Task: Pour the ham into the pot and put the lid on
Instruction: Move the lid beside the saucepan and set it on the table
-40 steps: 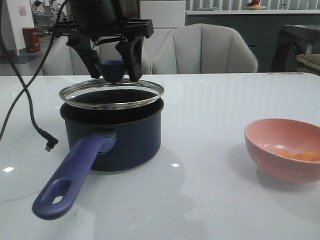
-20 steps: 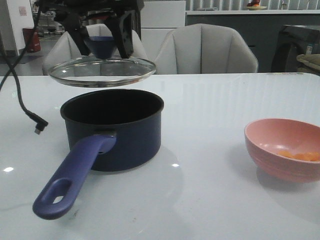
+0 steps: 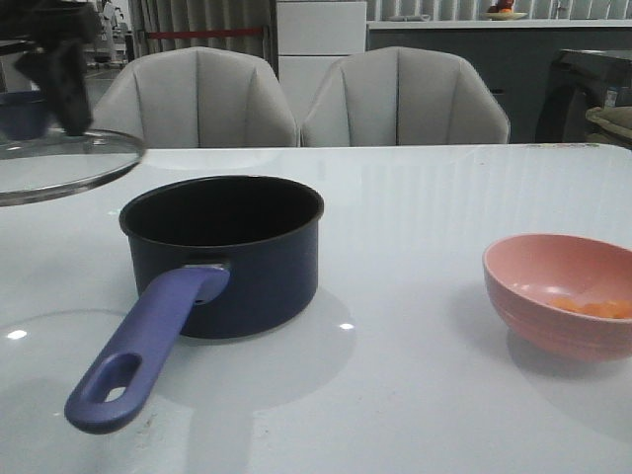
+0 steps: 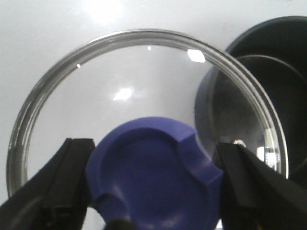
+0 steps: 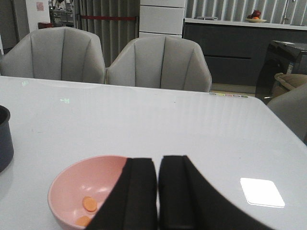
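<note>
Left end effector (image 4: 153,191) grips the lid (image 4: 144,96) by its knob; slippage would drop glass onto the surface (image 3: 415,197). Right end effector (image 5: 157,191) closed, empty.

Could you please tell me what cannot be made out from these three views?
- Front view: the lid and the left gripper are cut off by the frame's left edge.
- Front view: the pink bowl runs past the right edge; its rim hides part of the ham.
- Right wrist view: the shut fingers cover part of the bowl.
- Left wrist view: the pot is only partly in frame.
</note>
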`<state>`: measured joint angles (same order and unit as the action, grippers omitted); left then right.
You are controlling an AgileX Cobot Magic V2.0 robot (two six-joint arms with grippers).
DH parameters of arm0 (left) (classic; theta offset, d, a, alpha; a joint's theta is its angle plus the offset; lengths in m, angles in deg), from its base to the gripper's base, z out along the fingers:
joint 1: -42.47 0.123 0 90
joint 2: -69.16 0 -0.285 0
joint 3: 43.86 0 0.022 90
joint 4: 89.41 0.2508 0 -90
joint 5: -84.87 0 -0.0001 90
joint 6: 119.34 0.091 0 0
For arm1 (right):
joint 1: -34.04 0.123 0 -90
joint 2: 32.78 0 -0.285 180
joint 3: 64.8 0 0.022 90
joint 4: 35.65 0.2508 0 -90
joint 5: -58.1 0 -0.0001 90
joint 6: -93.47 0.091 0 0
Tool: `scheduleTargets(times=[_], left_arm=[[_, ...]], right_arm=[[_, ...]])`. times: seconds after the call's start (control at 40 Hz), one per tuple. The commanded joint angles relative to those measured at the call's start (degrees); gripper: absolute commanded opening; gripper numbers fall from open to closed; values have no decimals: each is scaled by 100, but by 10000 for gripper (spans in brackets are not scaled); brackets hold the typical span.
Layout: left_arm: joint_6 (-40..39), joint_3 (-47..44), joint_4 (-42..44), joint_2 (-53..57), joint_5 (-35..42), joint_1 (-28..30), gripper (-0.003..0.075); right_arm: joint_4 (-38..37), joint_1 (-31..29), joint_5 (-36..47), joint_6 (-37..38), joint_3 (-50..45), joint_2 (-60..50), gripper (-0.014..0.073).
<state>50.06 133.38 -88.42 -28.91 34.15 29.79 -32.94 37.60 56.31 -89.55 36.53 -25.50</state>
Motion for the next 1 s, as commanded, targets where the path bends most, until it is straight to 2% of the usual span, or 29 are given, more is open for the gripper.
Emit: scheduleTargets(times=[0.0,0.25,0.475,0.974], left_arm=[[-45,-322,23,559,570,335,155],[248,-1511,-27,797,1229,986,155],[263,-2298,-99,729,2325,1039,155],[263,-2409,-230,-393,2974,1039,158]], right_arm=[[-68,-25,445,5,-60,-114,190],[-68,-25,445,5,-60,-114,190],[-68,-25,445,5,-60,-114,190],[-68,-35,445,5,-60,-114,190]])
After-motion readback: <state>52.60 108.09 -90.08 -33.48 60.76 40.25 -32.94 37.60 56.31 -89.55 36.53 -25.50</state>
